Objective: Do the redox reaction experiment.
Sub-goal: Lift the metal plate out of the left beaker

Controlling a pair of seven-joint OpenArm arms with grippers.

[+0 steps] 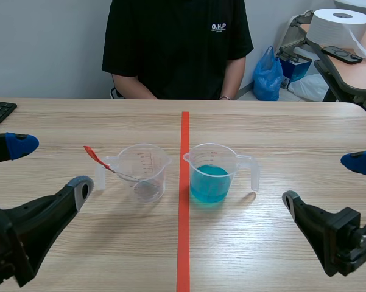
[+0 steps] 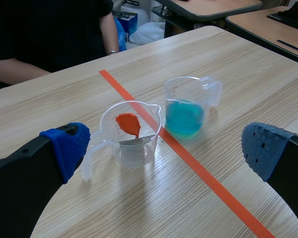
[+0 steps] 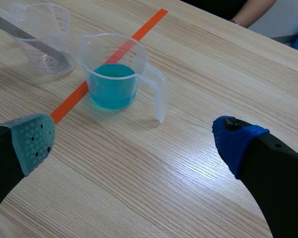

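L gripper (image 1: 52, 165) fingers apart, R gripper (image 1: 323, 180) likewise, spoon cup (image 1: 143, 170) & blue-liquid cup (image 1: 212, 173) flank tape (image 1: 184, 231), mid-table

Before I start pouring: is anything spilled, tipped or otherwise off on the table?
Nothing stands out. Both cups are upright: the blue liquid sits inside the right cup, the spoon leans in the left cup, and the table shows no puddle.

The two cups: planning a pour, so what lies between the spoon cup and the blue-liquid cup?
Only the orange-red tape line on the table lies between the spoon cup and the blue-liquid cup, clearest in the scene view.
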